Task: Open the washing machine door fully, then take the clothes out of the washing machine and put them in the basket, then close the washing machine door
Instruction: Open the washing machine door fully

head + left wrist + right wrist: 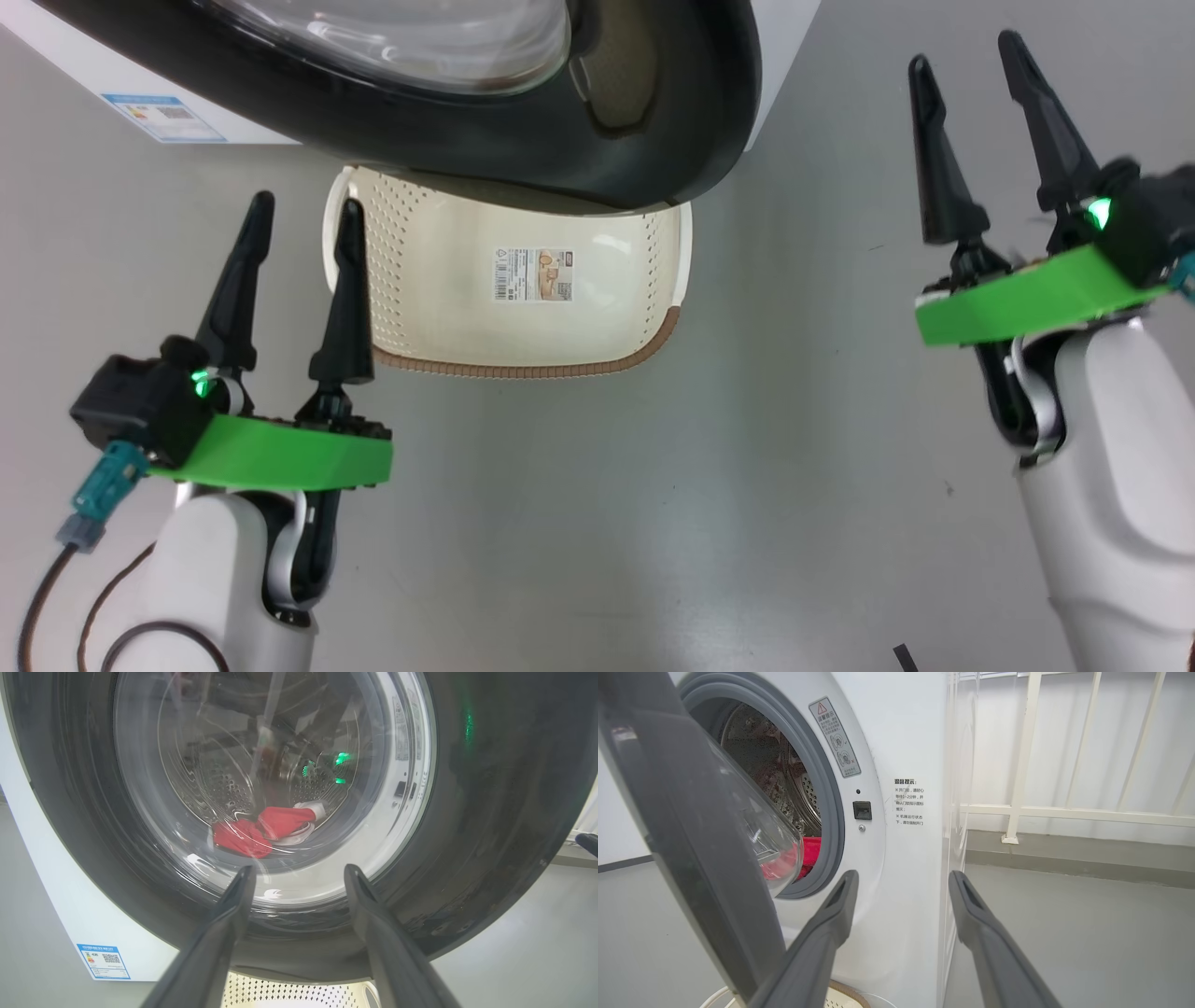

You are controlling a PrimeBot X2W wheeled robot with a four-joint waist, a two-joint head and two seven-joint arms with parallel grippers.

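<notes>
My left pincer (308,201): spread apart, empty; basket (439,308) just to its right, washing machine door (485,140) ajar ahead of it. My right pincer (964,51): spread apart, empty, facing the front corner of the washing machine (901,742). Clothes (261,828): red, in the drum (224,793), seen through the door ahead of my left pincer.

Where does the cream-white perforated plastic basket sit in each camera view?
Head view: cream-white perforated plastic basket at centre, partly under the glossy black round door rim.
Left wrist view: basket at bottom centre.
Right wrist view: basket at bottom edge, left of centre.
Shared landmark: that door rim, above it.
</notes>
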